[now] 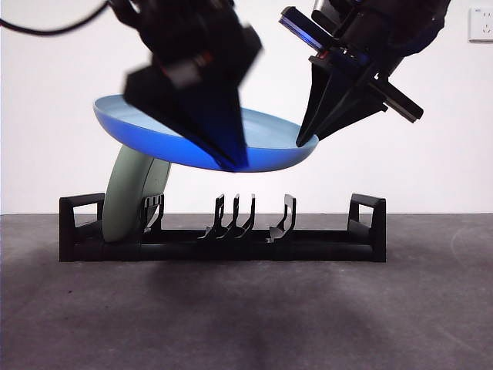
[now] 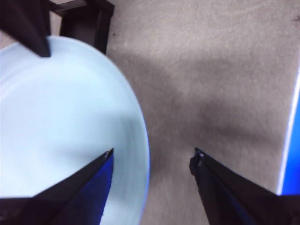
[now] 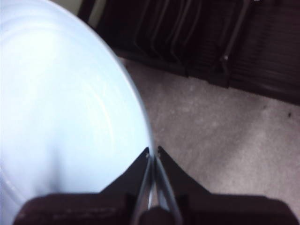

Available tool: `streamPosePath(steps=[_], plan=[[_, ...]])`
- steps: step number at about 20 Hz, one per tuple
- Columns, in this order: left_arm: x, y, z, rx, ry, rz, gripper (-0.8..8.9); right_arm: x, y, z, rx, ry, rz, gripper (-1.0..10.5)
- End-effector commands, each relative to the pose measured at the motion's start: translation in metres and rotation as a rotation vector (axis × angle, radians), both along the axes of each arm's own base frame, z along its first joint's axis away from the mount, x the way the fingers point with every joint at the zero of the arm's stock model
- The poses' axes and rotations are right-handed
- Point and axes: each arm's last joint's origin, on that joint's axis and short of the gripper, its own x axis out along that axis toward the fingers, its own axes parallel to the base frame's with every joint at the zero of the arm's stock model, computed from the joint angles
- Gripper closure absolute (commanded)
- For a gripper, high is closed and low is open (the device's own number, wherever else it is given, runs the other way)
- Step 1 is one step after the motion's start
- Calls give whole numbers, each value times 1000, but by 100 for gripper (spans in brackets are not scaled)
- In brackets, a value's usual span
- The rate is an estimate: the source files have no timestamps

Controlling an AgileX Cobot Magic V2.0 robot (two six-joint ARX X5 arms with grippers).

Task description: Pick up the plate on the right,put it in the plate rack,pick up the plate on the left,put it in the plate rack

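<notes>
A light blue plate hangs tilted in the air above the plate rack, a long low black rack with curved prongs. My right gripper is shut on the blue plate at its rim, at the plate's right end in the front view. My left gripper is open and straddles the plate edge, one jaw over the plate and the other beside it. In the front view it shows blurred at the plate's middle. A pale green plate stands on edge in the rack's left end.
The rack has a boxy loop handle at each end and several free prong slots to the right of the green plate. Grey tabletop lies in front of it, with a white wall behind.
</notes>
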Motion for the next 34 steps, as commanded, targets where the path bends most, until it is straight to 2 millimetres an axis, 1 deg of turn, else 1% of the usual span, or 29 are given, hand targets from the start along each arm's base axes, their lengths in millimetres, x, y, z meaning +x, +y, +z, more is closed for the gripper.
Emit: streamPosePath(steps=[1, 3, 4, 5, 6, 7, 9, 11, 15, 16, 18, 19, 21, 23, 26, 28, 31, 34], plan=[[9, -5, -8, 12, -1, 16, 532, 1, -2, 3, 37, 5, 31, 956], [16, -7, -14, 22, 10, 32, 536, 1, -6, 3, 51, 18, 33, 956], [19, -6, -15, 21, 18, 40, 568, 2, -8, 3, 50, 22, 26, 956], [22, -5, -15, 16, 25, 44, 656, 2, -9, 3, 48, 23, 23, 956], [25, -4, -15, 12, 26, 53, 780, 3, -10, 3, 48, 25, 17, 956], [27, -3, -14, 8, 23, 59, 832, 4, -12, 3, 48, 24, 12, 956], [32, -2, -14, -5, 18, 74, 823, 5, -14, 3, 47, 22, 7, 956], [33, -2, -14, -9, 36, 49, 823, 5, -15, 4, 47, 18, 7, 953], [32, -5, -13, -47, 79, 3, 822, 0, -20, 14, 60, -16, 2, 942], [32, -6, -13, -60, 85, -7, 823, -3, -22, 20, 67, -34, -1, 930], [32, -8, -12, -85, 83, -19, 822, -12, -29, 37, 89, -92, -11, 816], [31, -9, -11, -95, 79, -24, 823, -18, -33, 46, 102, -124, -15, 777], [29, -13, -9, -126, 78, -44, 823, -31, -44, 66, 123, -208, -30, 779], [28, -17, -7, -180, 94, -85, 823, -45, -56, 85, 109, -310, -98, 779], [27, -27, 2, -318, 105, -151, 823, -65, -76, 107, 26, -464, -262, 780], [33, -31, 11, -462, 114, -162, 823, -76, -88, 116, -22, -536, -366, 783], [54, -29, 28, -698, 180, -147, 823, -88, -101, 126, -52, -603, -449, 783], [82, -17, 42, -917, 251, -103, 823, -93, -107, 130, -51, -624, -470, 783]])
